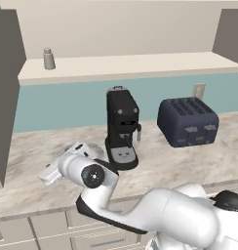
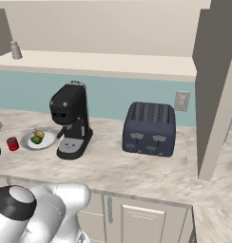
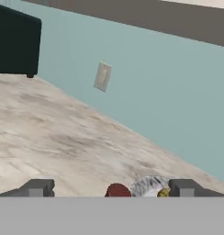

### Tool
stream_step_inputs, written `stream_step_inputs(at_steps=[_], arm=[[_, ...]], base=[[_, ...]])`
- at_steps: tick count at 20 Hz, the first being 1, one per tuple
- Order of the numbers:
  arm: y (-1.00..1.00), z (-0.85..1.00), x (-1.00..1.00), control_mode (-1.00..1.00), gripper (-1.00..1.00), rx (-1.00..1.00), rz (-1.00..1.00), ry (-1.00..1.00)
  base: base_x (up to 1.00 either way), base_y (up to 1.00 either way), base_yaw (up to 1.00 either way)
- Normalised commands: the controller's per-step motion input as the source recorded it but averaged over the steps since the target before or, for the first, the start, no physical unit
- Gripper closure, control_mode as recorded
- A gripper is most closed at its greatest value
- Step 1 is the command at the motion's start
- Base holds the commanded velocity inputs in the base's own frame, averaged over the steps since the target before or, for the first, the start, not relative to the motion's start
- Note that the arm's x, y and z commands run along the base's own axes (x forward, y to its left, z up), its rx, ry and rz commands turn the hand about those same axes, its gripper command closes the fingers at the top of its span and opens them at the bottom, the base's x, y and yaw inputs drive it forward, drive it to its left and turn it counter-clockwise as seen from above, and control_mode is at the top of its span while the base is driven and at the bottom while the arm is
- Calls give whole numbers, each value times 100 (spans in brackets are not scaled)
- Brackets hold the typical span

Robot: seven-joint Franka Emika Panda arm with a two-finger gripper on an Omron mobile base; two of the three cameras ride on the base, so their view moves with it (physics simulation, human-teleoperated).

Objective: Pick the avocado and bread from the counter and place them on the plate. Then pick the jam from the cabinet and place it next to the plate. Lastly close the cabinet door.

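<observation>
The claw [image 3: 111, 188] is spread wide and holds nothing: in the hand view its two dark finger tips [image 3: 38, 187] stand far apart at the bottom, with open space between them. Directly past the claw, low between the tips, sits the small red cylindrical jam jar with its darker red lid [image 3: 117, 190], resting on the beige marble-patterned tabletop with grey veins [image 3: 54, 137]. Just beside the jar, nearer the tip on the right of that view, lies the round white plate with a grey speckled rim [image 3: 148, 186], and a bit of the small golden-brown bread lump [image 3: 164, 193] peeks out at the plate's edge by that tip.

The right base view shows the same group from the side: the jam jar [image 2: 13, 143] stands on the tabletop [image 2: 137, 166] just beside the plate [image 2: 30, 141] but apart from it, and on the plate lie the smooth green oval avocado [image 2: 36, 139] and the bread [image 2: 39, 134], touching each other. A black coffee machine [image 2: 70, 118] stands just beside the plate on its other side, and a dark blue four-slot toaster [image 2: 149, 128] sits farther along.

In the left base view the white arm [image 1: 91, 173] reaches low in front of the coffee machine [image 1: 122, 128], hiding the plate group. Above the tabletop, the wide beige wall cabinet's pale inner shelf [image 1: 126, 66] is exposed, its door [image 2: 215, 85] swung open, with a small grey-white shaker [image 1: 49, 59] standing on it.
</observation>
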Motion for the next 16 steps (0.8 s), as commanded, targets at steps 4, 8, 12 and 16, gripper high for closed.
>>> stream_step_inputs(at_steps=[4, 8, 12, 16], arm=[[-11, 96, -64, -100, -100, 8, -2, 0], [-18, 100, -66, -100, -100, 7, -4, 4], [-29, 100, -71, -100, -100, 5, -7, 13], [-38, 95, -54, -100, -100, 0, -15, 27]], base=[[0, 0, 0], [0, 0, 0], [0, 0, 0], [0, 0, 0]])
